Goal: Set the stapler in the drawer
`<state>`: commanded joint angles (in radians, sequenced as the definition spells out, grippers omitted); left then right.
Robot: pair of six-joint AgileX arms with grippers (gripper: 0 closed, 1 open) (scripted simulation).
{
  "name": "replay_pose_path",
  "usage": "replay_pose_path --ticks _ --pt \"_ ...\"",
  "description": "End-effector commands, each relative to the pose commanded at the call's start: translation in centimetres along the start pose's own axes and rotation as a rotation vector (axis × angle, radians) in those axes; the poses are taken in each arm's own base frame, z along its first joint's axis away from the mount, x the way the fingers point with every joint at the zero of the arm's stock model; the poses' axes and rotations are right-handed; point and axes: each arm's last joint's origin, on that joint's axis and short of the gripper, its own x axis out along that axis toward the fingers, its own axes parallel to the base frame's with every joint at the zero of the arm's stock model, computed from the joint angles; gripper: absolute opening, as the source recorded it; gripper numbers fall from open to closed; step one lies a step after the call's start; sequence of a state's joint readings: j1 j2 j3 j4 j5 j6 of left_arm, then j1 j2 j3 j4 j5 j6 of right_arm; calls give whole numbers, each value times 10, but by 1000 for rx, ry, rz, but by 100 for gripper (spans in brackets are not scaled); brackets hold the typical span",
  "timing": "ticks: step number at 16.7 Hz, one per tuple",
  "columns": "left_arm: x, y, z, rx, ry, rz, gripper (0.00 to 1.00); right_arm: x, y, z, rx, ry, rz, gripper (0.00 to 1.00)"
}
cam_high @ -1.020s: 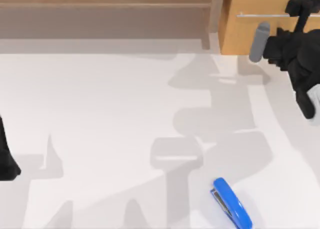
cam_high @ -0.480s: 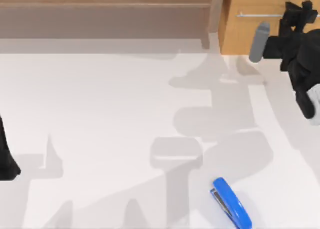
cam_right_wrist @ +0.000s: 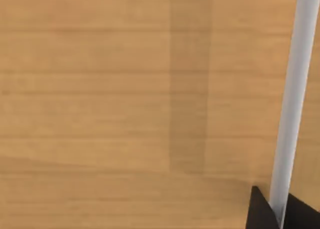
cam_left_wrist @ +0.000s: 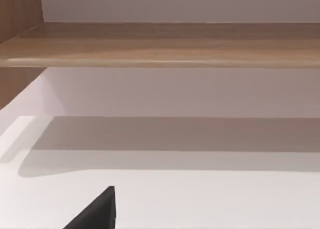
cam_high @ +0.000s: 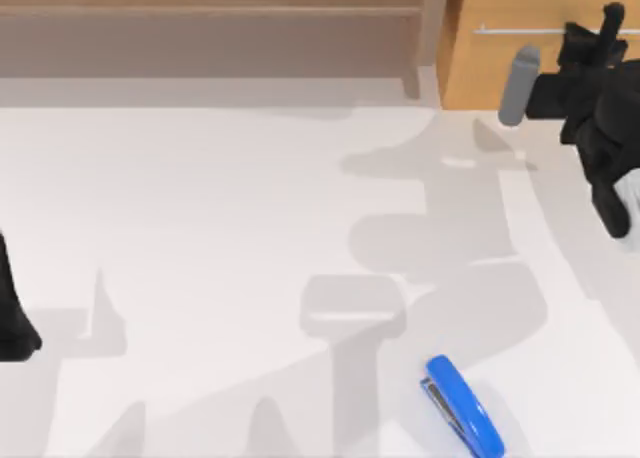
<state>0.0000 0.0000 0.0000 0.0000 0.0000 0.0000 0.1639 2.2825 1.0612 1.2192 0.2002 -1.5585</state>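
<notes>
right gripper (cam_high: pixel 598 30) reaches onto drawer (cam_high: pixel 500 68) handle (cam_right_wrist: pixel 292 109).

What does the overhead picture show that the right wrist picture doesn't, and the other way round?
The top view alone takes in the white table, the blue stapler lying near its front edge towards the right, the long brown shelf at the back, and the left arm parked at the left edge. The right wrist view alone gives a close look at the wood grain of the drawer front, with dark fingertips either side of the silver handle. Both show the drawer, its handle and the right gripper at that handle.
</notes>
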Motion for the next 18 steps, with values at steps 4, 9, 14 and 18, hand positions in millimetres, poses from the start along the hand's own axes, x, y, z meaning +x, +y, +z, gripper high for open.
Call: replay_pose_path --ticks 4,9,14,18 --pt "0 0 0 0 0 0 100 0 0 0 0 0 0 0" --pt "0 0 0 0 0 0 100 -17 0 4 2 -11 3 0" --pt "0 0 0 0 0 0 100 -60 2 1 2 -3 10 0" --pt "0 0 0 0 0 0 100 -64 1 1 2 -2 5 0"
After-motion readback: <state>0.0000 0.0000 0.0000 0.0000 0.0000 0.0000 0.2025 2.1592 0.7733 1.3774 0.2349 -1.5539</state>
